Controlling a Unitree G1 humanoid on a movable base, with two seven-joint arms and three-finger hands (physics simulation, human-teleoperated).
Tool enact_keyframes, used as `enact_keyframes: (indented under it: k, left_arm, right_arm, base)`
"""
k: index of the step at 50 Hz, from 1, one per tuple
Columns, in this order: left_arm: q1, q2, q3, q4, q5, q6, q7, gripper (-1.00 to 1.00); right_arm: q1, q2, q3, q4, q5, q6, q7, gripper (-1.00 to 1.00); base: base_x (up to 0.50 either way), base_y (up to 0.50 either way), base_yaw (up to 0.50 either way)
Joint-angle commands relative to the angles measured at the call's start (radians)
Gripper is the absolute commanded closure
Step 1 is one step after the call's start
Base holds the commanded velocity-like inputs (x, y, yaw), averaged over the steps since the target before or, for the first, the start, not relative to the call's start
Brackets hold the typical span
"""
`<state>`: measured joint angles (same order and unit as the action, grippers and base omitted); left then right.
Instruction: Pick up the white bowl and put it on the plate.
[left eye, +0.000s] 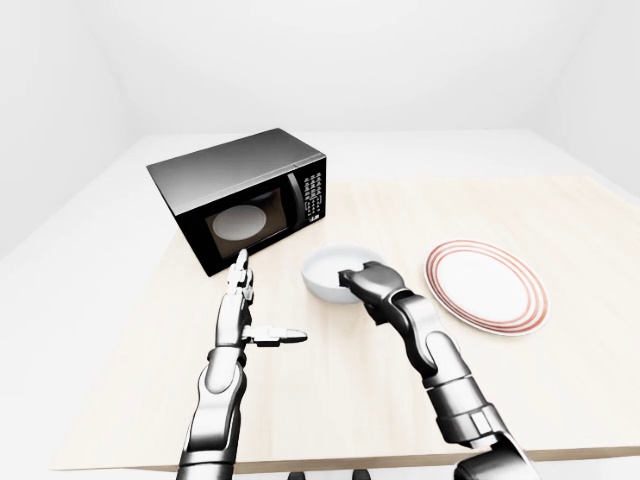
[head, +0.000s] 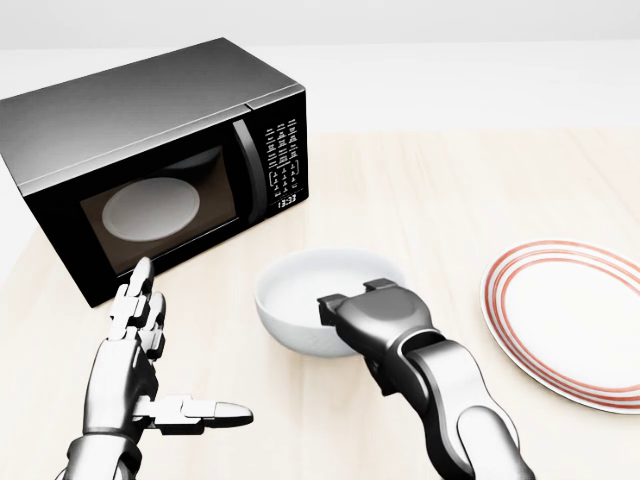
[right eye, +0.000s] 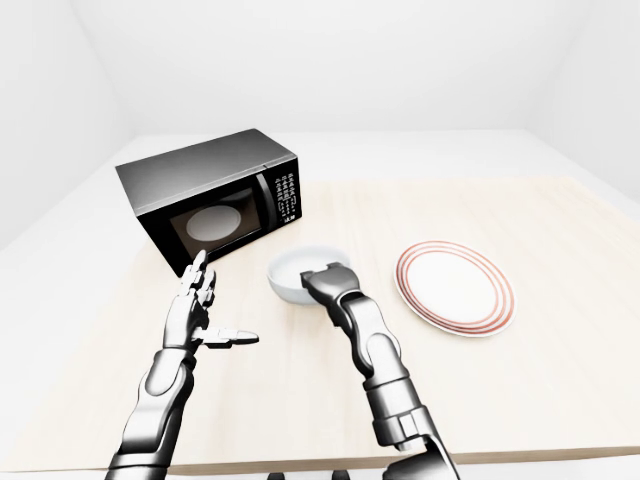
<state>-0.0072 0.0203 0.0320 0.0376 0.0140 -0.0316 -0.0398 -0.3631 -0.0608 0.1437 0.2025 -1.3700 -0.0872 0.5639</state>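
Observation:
The white bowl (head: 300, 300) stands on the wooden table, in the middle of the head view, just below the microwave's right end. My right hand (head: 372, 312) is at the bowl's near rim, its fingers curled down over the rim and mostly hidden behind the hand's back. The bowl rests on the table. The white plate with red rings (head: 570, 315) lies flat to the right of the bowl, a short gap away. My left hand (head: 190, 340) is open and empty, fingers up and thumb out, to the left of the bowl and apart from it.
A black microwave (head: 150, 150) with its door shut stands at the upper left of the table, close behind the bowl and the left hand. The table's (left eye: 560, 210) near edge runs along the bottom of the eye views.

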Motion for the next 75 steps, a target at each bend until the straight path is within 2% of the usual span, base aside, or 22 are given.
enact_keyframes:
  k: [1, 4, 12, 22, 25, 28, 33, 40, 43, 47, 48, 50, 51, 56, 59, 66, 70, 71, 75]
  left_arm:
    - [-0.001, 0.000, 0.000, 0.003, 0.000, -0.003, -0.001, -1.00]
    - [0.002, -0.001, -0.001, -0.006, 0.000, 0.003, 0.000, -1.00]
    - [0.001, 0.000, -0.001, 0.003, 0.000, -0.006, -0.001, -1.00]
    - [0.005, -0.001, -0.002, -0.012, 0.001, 0.006, -0.001, -1.00]
    - [0.004, -0.001, -0.002, -0.004, 0.002, 0.000, -0.001, -1.00]
    - [0.007, -0.002, -0.003, -0.020, 0.003, 0.013, 0.001, -1.00]
    - [0.003, -0.001, -0.002, -0.005, 0.003, 0.003, 0.001, -1.00]
    - [0.000, -0.001, -0.002, 0.012, 0.004, -0.010, 0.003, -1.00]
    - [0.003, -0.001, -0.003, -0.003, 0.003, 0.001, 0.002, -1.00]
    - [0.002, -0.001, -0.002, -0.001, 0.003, 0.000, 0.001, -1.00]
    - [0.003, -0.001, -0.003, -0.010, 0.003, 0.007, 0.002, -1.00]
    - [0.004, -0.001, -0.002, -0.008, 0.002, 0.004, 0.001, -1.00]
    - [0.000, 0.000, -0.001, 0.004, 0.002, -0.005, 0.001, -1.00]
    - [0.000, 0.000, -0.001, 0.005, 0.002, -0.005, 0.000, -1.00]
    - [0.005, -0.001, -0.002, -0.008, 0.002, 0.002, 0.001, -1.00]
    - [0.000, -0.001, -0.002, 0.007, 0.003, -0.007, 0.002, -1.00]
    - [0.001, -0.001, -0.002, 0.003, 0.003, -0.004, 0.002, -1.00]
    - [0.005, -0.002, -0.004, -0.013, 0.004, 0.007, 0.003, -1.00]
    - [0.001, -0.001, -0.002, 0.004, 0.004, -0.006, 0.002, -1.00]
  right_arm:
    - [-0.071, 0.008, -0.023, 0.007, 0.025, 0.000, -0.119, 1.00]
    - [-0.091, 0.010, -0.029, -0.001, 0.043, 0.000, -0.132, 1.00]
    - [-0.090, 0.008, -0.026, -0.031, 0.054, 0.000, -0.145, 1.00]
    - [-0.092, 0.001, -0.037, -0.041, 0.060, 0.000, -0.157, 1.00]
    - [-0.096, -0.004, -0.041, -0.046, 0.060, 0.000, -0.158, 1.00]
    - [-0.096, -0.010, -0.045, -0.049, 0.061, 0.000, -0.163, 1.00]
    - [-0.093, -0.018, -0.053, -0.061, 0.059, 0.000, -0.178, 1.00]
    - [-0.089, -0.034, -0.056, -0.066, 0.009, 0.000, -0.228, 1.00]
    - [-0.093, -0.042, -0.061, -0.061, -0.022, 0.000, -0.271, 1.00]
    - [-0.096, -0.050, -0.068, -0.039, -0.040, 0.000, -0.313, 1.00]
    - [-0.098, -0.052, -0.069, -0.036, -0.044, 0.000, -0.323, 1.00]
    - [-0.099, -0.057, -0.071, -0.034, -0.054, 0.000, -0.334, 1.00]
    - [-0.102, -0.063, -0.074, -0.032, -0.066, 0.000, -0.354, 1.00]
    - [-0.111, -0.077, -0.085, -0.004, -0.085, 0.000, -0.405, 1.00]
    - [-0.118, -0.087, -0.093, 0.025, -0.097, 0.000, -0.451, 1.00]
    - [-0.115, -0.105, -0.103, 0.047, -0.099, 0.009, -0.484, 1.00]
    - [-0.112, -0.118, -0.109, 0.068, -0.100, 0.018, -0.510, 1.00]
    - [-0.110, -0.124, -0.113, 0.072, -0.097, 0.019, -0.514, 1.00]
    - [-0.103, -0.138, -0.123, 0.078, -0.088, 0.025, -0.519, 1.00]
  base:
    - [0.00, 0.00, 0.00]
    - [0.00, 0.00, 0.00]
    - [0.00, 0.00, 0.00]
    - [0.00, 0.00, 0.00]
    - [0.00, 0.00, 0.00]
    - [0.00, 0.00, 0.00]
    - [0.00, 0.00, 0.00]
    - [0.00, 0.00, 0.00]
    - [0.00, 0.00, 0.00]
    - [0.00, 0.00, 0.00]
    - [0.00, 0.00, 0.00]
    - [0.00, 0.00, 0.00]
    - [0.00, 0.00, 0.00]
    - [0.00, 0.00, 0.00]
    - [0.00, 0.00, 0.00]
    - [0.00, 0.00, 0.00]
    - [0.00, 0.00, 0.00]
    - [0.00, 0.00, 0.00]
    - [0.00, 0.00, 0.00]
